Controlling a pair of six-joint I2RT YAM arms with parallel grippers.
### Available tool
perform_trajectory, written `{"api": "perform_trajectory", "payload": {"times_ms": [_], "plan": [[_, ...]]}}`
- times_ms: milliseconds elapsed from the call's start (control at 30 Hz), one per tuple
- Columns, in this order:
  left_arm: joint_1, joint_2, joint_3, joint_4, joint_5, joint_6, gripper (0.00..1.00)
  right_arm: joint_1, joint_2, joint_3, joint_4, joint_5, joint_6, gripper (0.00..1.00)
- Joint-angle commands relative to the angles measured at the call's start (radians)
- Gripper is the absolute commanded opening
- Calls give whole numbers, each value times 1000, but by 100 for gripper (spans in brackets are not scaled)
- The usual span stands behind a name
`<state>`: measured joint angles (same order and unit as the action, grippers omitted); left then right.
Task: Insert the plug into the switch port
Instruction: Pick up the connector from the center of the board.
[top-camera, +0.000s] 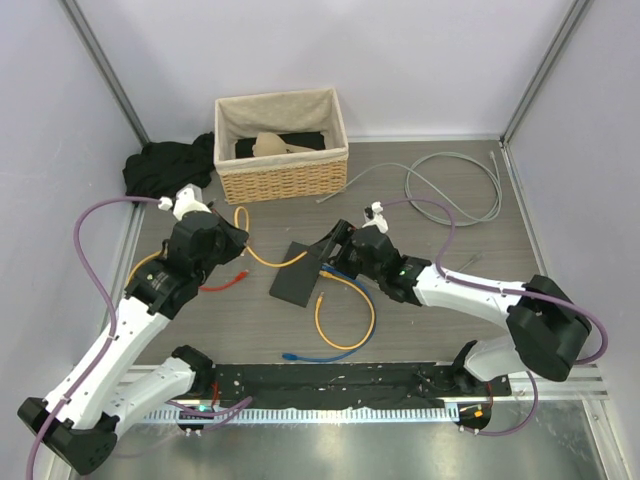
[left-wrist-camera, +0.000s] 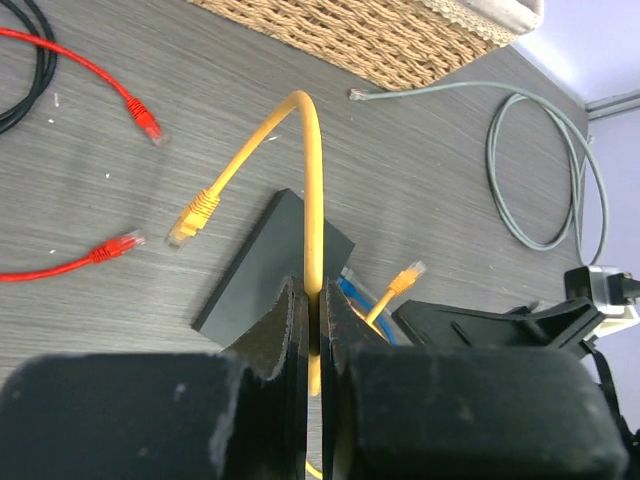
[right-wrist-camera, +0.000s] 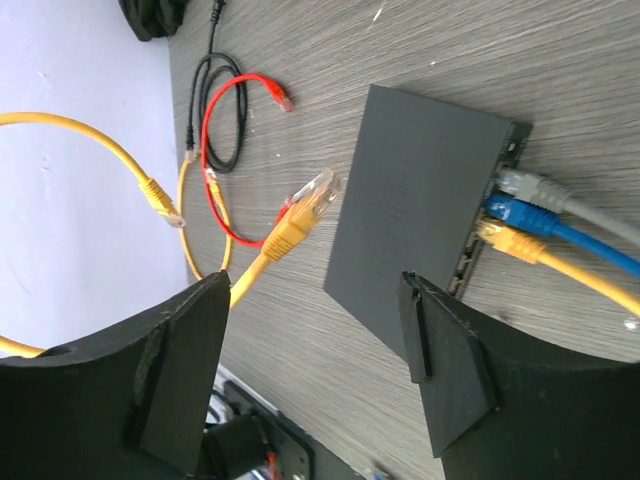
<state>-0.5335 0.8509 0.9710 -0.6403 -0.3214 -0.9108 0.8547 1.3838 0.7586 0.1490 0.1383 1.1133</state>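
Your left gripper (left-wrist-camera: 310, 292) is clamped shut on the yellow cable (left-wrist-camera: 313, 190). The cable rises out of the jaws, arcs over and bends down to its yellow plug (left-wrist-camera: 193, 216), which sits left of the switch (left-wrist-camera: 283, 255) and apart from it. The switch lies flat in the middle of the table (top-camera: 480, 250), nearer to you than the wicker basket (top-camera: 283, 175), with its socket edge turned right. Three plugged-in cables (right-wrist-camera: 520, 215), grey, blue and yellow, sit in those sockets. Your right gripper (right-wrist-camera: 312, 300) hovers just beside that edge, jaws spread wide and holding nothing.
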Motion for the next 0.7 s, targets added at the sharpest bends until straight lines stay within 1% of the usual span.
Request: {"api": "perform_trajectory", "payload": {"times_ms": [0, 133, 267, 400, 467, 500, 567, 600, 667], "plan": [[-10, 5, -6, 90, -7, -10, 2, 10, 18, 2, 124, 49, 108, 74], [-19, 2, -14, 100, -5, -7, 2, 21, 30, -5, 158, 78, 131, 68], [-20, -1, -18, 105, -7, -5, 2, 23, 52, -2, 181, 75, 151, 61], [-23, 2, -20, 106, -5, -3, 2, 30, 67, 10, 190, 72, 157, 49], [-29, -1, -21, 108, -4, 0, 3, 32, 75, 8, 193, 70, 161, 45], [-31, -1, -20, 108, -4, 0, 3, 32, 78, 8, 198, 70, 161, 40], [-36, -1, -25, 110, -4, 3, 4, 32, 81, 7, 202, 72, 163, 34], [-39, -6, -28, 108, -2, 1, 4, 32, 78, 1, 211, 70, 161, 28], [-45, -13, -34, 108, 1, 1, 6, 32, 74, 2, 213, 73, 157, 22]]}}
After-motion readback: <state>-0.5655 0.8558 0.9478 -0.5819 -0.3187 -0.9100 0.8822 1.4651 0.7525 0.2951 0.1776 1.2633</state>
